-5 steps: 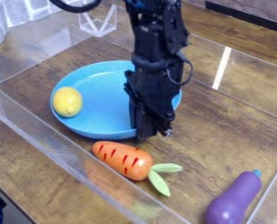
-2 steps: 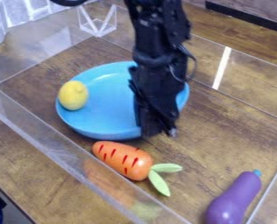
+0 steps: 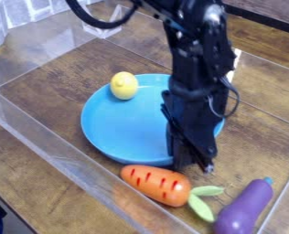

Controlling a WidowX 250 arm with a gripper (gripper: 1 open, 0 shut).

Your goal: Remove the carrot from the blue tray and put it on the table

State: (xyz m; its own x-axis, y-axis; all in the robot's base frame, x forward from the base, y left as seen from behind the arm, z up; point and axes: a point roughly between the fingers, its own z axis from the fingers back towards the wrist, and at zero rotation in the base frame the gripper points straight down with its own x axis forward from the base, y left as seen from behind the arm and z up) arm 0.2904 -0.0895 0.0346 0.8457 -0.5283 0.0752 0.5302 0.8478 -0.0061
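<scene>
Scene: a single robot arm works over a dark wood-plank desk (image 3: 61,64) walled in clear acrylic, with toy produce scattered around a blue tray (image 3: 116,128).
Carrot: the carrot (image 3: 155,184) lies on its side on the desk just in front of the blue tray's near rim, leaves pointing right; whether it touches the rim cannot be told, but none of it rests inside the tray.
Claw: the claw (image 3: 199,164) points straight down at the tray's right front rim, its jaws closed on the rim and moving the tray along; the tips sit just above and behind the carrot's leafy end.
Bystanders: a yellow lemon (image 3: 123,86) sits at the far edge of the tray, and a purple eggplant (image 3: 242,212) lies on the desk at the lower right, near the carrot's leaves.
Step in hand: judging from the layout, the carrot is already out and the job looks all but finished.
Doing it well: the claw should let go of the rim and lift straight up and clear, since any sideways drift risks nudging the tray rim or rolling the carrot.
Watch for: the low tips dragging the tray and carrying the lemon with it.
</scene>
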